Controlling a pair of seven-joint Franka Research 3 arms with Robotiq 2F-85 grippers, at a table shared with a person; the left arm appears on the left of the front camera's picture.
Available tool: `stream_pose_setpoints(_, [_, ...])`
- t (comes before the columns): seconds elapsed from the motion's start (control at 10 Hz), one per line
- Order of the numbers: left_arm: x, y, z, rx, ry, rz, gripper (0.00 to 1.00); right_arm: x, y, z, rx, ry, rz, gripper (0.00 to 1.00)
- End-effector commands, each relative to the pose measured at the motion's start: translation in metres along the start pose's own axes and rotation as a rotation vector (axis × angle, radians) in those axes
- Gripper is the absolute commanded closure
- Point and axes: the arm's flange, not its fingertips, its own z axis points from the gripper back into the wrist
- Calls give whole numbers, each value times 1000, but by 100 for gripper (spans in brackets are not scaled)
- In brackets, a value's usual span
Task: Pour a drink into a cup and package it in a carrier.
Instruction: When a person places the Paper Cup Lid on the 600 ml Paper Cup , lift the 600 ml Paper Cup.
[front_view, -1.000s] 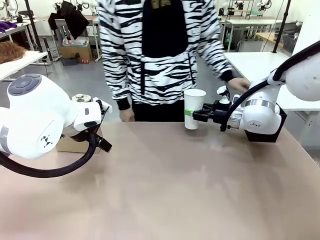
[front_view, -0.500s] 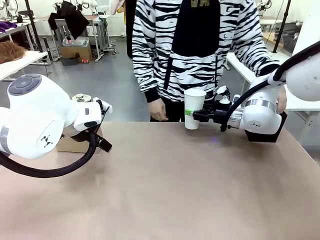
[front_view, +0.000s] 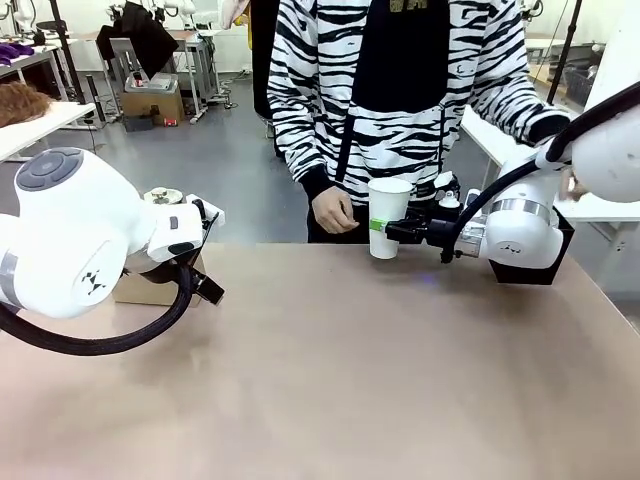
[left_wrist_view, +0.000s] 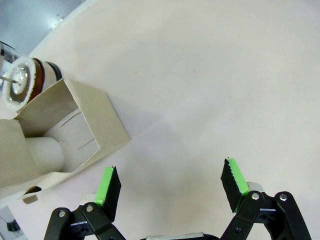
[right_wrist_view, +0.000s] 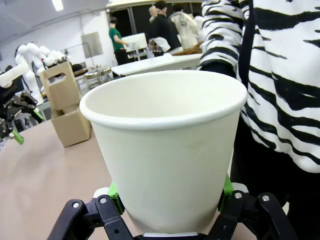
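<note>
My right gripper (front_view: 384, 229) is shut on the white paper cup (front_view: 388, 215), which stands upright and lidless at the table's far edge. In the right wrist view the green pads (right_wrist_view: 114, 193) press both sides of the cup (right_wrist_view: 165, 145), and no liquid shows inside. The brown cardboard carrier (front_view: 147, 291) sits at the far left behind my left arm. My left gripper (left_wrist_view: 171, 184) hangs open over bare table beside the carrier (left_wrist_view: 70, 125), which has something round and white inside. A glass jug (left_wrist_view: 22, 82) with a brown band of drink stands behind the carrier.
A person in a black-and-white striped jacket stands at the far side, one hand (front_view: 333, 210) just left of the cup. A black box (front_view: 560, 255) sits behind my right arm. Bare tabletop (front_view: 340, 370) stretches between the arms.
The person has stepped to the right, and a hand now hangs close to the cup's left side. Both arms and the cup have stayed still.
</note>
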Motion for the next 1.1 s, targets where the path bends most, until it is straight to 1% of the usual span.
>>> stream_pose_setpoints(0.0, [0,0,0,-2,-2,0,0,4,4,0,0,0,2,20])
stream_pose_setpoints(1.0, [0,0,0,-2,-2,0,0,4,4,0,0,0,2,20])
